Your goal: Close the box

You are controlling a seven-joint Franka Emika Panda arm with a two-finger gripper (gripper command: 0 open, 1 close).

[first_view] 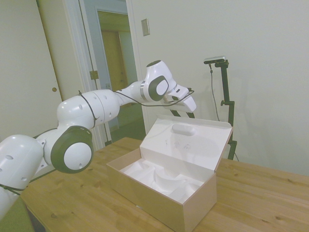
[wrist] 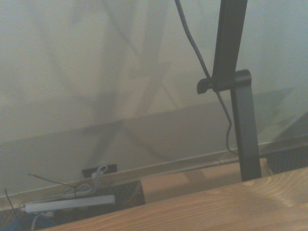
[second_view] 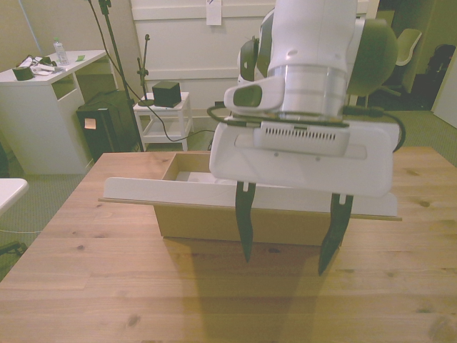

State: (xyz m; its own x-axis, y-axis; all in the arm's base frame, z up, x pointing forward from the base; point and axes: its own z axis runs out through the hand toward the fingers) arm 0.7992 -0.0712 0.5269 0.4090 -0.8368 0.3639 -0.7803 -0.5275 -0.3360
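The box (first_view: 164, 193) lay open on the desk (first_view: 260, 198), its long axis running across the front view from left to right, the white insert (first_view: 159, 178) showing inside. Its lid (first_view: 188, 140) stood raised, hinged along the long side away from the robot's base and leaning outward. The pincer (second_view: 291, 236) hung just beyond that lid's top edge, on the outer side of it, so the box lay back toward the base from the fingers. The fingers pointed down and stood well apart, holding nothing; I could not tell whether either touched the lid. To my eye the closing would call for a push on the lid's outer face back toward the base and then downward, and the pincer seemed placed for that.

The desk was bare wood around the box, with free space on every side. Beyond it the front view showed a white shelf (second_view: 166, 121) carrying a small dark cube (second_view: 166, 93), and a white cabinet (second_view: 50, 107) to the front view's left. The wrist view showed wall, a black stand, the desk's edge and cables and a white power strip on the floor (wrist: 72, 202).
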